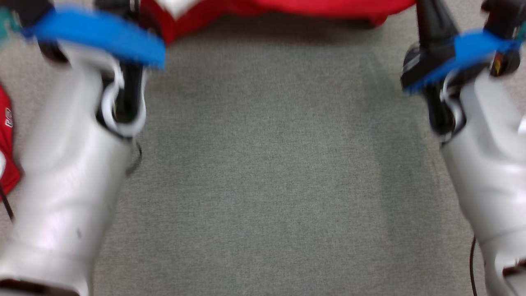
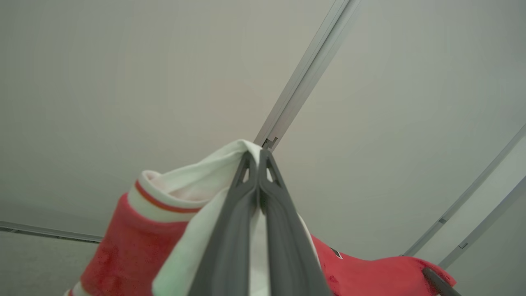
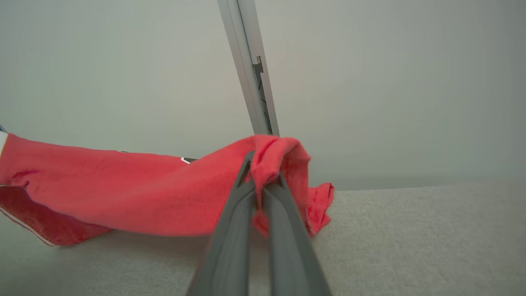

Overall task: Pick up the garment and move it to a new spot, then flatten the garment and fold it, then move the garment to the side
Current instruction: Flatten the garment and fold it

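Observation:
The garment (image 1: 287, 7) is red with white parts and stretches along the far edge of the grey cloth-covered table (image 1: 267, 164), between my two raised arms. In the left wrist view my left gripper (image 2: 259, 155) is shut on a white fold of the garment (image 2: 197, 181), beside a white cuff with a red stripe. My right gripper (image 3: 263, 174) is shut on a bunched red fold of the garment (image 3: 123, 189), which hangs just above the table. In the blurred head view both pale forearms reach up past the top edge.
A red cloth with white print (image 1: 6, 135) lies at the table's left edge, behind my left forearm (image 1: 70, 172). Pale wall panels with metal rails (image 3: 246, 70) stand behind the table.

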Robot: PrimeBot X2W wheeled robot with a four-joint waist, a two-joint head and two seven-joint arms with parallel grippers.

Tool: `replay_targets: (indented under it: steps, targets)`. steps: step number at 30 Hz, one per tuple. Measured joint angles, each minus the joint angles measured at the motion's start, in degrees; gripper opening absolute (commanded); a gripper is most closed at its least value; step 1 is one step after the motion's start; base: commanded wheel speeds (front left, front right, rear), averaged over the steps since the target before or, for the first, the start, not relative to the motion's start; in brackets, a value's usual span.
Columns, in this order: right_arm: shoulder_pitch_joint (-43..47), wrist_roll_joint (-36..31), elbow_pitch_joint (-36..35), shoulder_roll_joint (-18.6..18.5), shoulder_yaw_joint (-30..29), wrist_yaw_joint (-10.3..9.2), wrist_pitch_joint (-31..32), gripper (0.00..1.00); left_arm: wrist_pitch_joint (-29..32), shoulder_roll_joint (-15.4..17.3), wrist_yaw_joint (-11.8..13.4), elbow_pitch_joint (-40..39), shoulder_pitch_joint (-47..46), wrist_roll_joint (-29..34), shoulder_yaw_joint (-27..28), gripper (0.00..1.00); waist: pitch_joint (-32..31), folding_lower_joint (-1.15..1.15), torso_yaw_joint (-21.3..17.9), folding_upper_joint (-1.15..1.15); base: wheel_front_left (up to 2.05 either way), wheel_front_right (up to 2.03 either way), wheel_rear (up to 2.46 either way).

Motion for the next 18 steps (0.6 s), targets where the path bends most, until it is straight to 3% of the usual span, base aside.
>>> replay_targets:
  steps: [8, 18]
  targets:
    - [22.1, 1.8, -10.3, -0.4, -2.5, 0.0, -0.1, 0.0, 0.0, -2.9, 0.6, -10.7, 27.6, 6.2, 8.6, 0.0, -4.6, -0.01, 0.7, -0.02, 0.0, 0.0, 0.0]
    - [42.5, 1.3, -16.2, -0.7, -7.4, 0.0, -0.1, 0.0, 0.0, -6.1, 2.3, -18.5, 51.9, 8.9, 9.1, 0.0, -10.9, 0.0, 1.8, -0.02, 0.0, 0.0, 0.0]
